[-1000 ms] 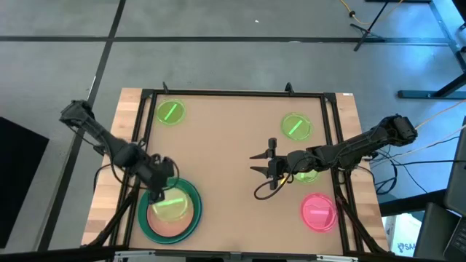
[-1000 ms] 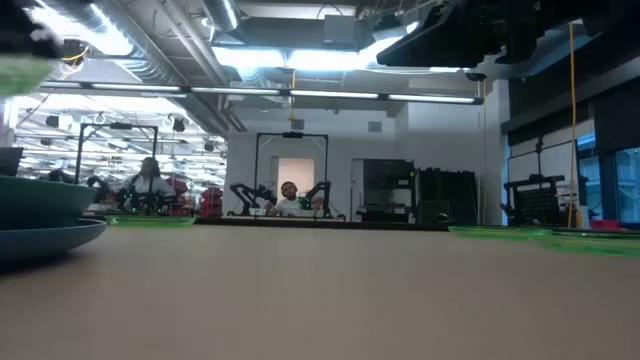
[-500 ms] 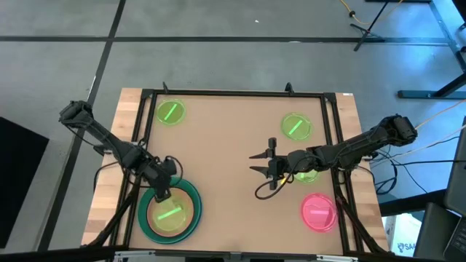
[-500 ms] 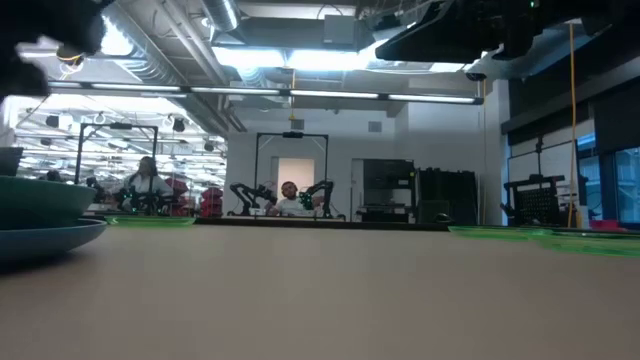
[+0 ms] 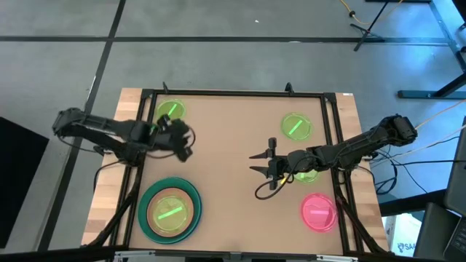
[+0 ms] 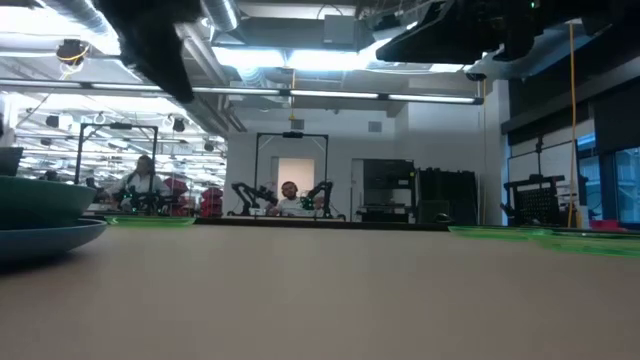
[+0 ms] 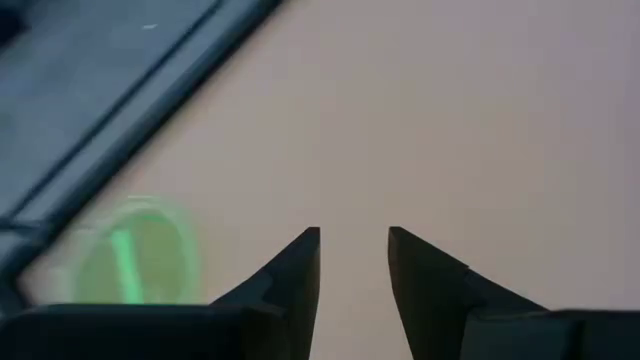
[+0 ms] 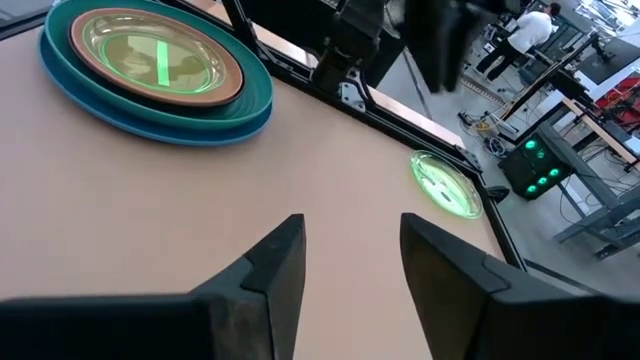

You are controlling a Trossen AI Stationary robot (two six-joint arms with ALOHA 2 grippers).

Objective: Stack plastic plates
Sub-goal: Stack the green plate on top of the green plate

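Observation:
A stack of plastic plates (image 5: 171,212) sits at the near left: blue at the bottom, then teal, black and peach, with a small green plate (image 8: 150,58) on top. Single green plates lie at the far left (image 5: 170,111) and far right (image 5: 295,126). Another green plate (image 5: 306,175) shows under my right arm. A pink plate (image 5: 318,211) lies near right. My left gripper (image 5: 185,145) hovers open between the stack and the far-left green plate (image 7: 135,250), holding nothing. My right gripper (image 5: 255,164) waits open over the table's middle.
A dark frame (image 5: 233,93) runs around the tan table top, with wooden margins outside it. The low view shows the stack (image 6: 40,215) at the left, green plates (image 6: 540,234) at the right and people at benches far behind.
My left gripper has let go of the small green plate, which now lies flat on top of the stack. It has then risen and gone toward the table's far edge, away from the stack and nearer the far-left green plate.

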